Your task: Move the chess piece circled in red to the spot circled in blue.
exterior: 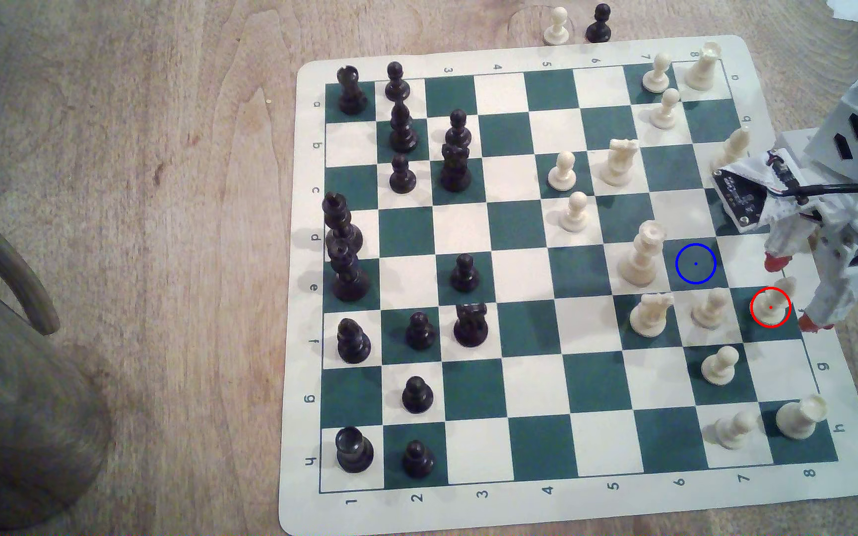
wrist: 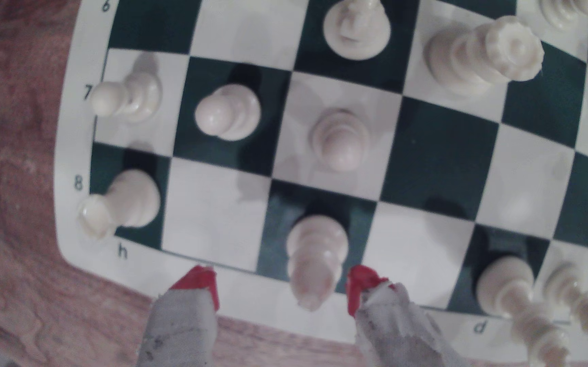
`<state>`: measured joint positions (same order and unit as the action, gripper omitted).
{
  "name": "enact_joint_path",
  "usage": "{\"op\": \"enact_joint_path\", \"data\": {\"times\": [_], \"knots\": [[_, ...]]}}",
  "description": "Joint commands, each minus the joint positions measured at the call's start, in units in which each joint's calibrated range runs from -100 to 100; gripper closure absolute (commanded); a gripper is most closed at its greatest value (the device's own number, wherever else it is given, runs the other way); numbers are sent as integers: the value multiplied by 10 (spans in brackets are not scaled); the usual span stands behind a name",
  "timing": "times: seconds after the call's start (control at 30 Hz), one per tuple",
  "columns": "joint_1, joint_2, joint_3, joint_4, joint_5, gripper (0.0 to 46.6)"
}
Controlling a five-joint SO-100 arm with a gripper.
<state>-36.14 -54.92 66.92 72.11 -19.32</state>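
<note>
The chess piece (exterior: pixel 770 307), a cream bishop ringed in red, stands upright on a green square at the board's edge on the exterior view's right. My gripper (exterior: pixel 795 292) is open, with its red fingertips (exterior: pixel 777 262) either side of the piece and not touching it. In the wrist view the chess piece (wrist: pixel 315 254) rises between the fingertips (wrist: pixel 363 286) of the gripper (wrist: pixel 281 287), closer to one of them. The spot (exterior: pixel 695 263), a bare green square with a blue ring, lies one square diagonally away; it is also seen as a bare green square (wrist: pixel 440 155) in the wrist view.
A cream pawn (exterior: pixel 710 309) and a knight (exterior: pixel 648 314) stand in the piece's row. A tall crowned cream piece (exterior: pixel 640 255) borders the spot. Another pawn (exterior: pixel 720 363) is nearby. Black pieces (exterior: pixel 460 154) crowd the board's left. Two pawns (exterior: pixel 556 26) sit off the board.
</note>
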Motion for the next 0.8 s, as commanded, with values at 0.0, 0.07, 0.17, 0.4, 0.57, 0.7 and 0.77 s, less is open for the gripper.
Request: {"op": "enact_joint_path", "data": {"times": [0.0,0.07,0.17,0.4,0.57,0.7,0.77], "knots": [[0,-11,-4,-9,-1,273],[-1,-13,1,-14,-1,272],[-2,-14,13,-26,-2,272],[-2,-16,33,-38,-3,272],[-3,-17,35,-40,-2,325],[-10,-22,42,-40,-3,388],[-11,-23,44,-41,-3,398]]}}
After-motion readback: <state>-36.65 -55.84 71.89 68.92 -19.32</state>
